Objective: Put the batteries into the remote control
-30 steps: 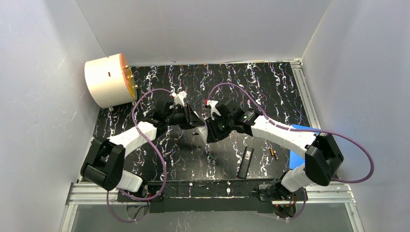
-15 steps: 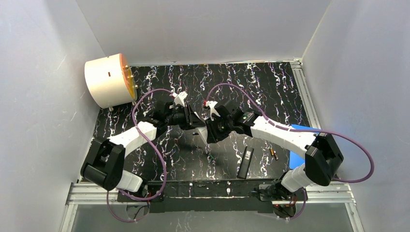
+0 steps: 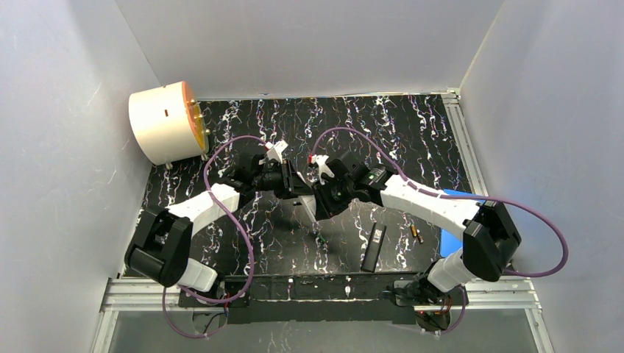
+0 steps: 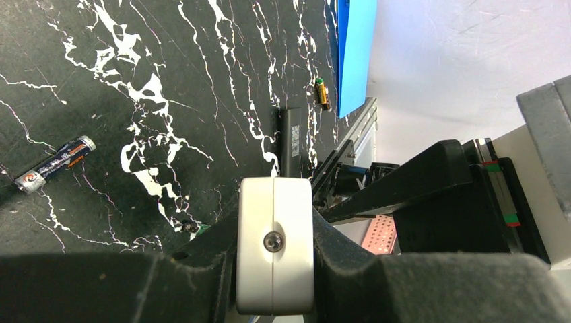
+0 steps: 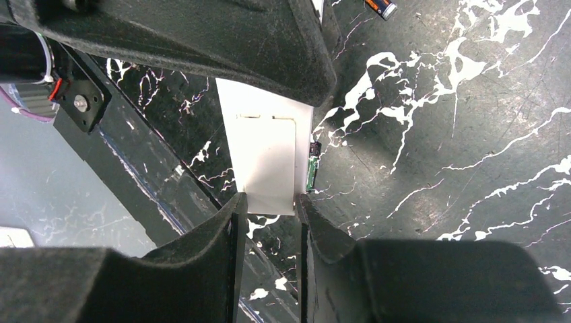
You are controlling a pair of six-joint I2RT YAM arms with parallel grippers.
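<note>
Gripping one white remote above the surface: left gripper and right gripper, jaws clenched on opposite ends. Compartment cover on, contents hidden. Batteries loose on surface, two beside blue sheet.

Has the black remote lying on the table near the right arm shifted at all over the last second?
No. The black remote lies in the same spot, at the same slant, with the same gap to the metal rail along the table's near edge.
</note>
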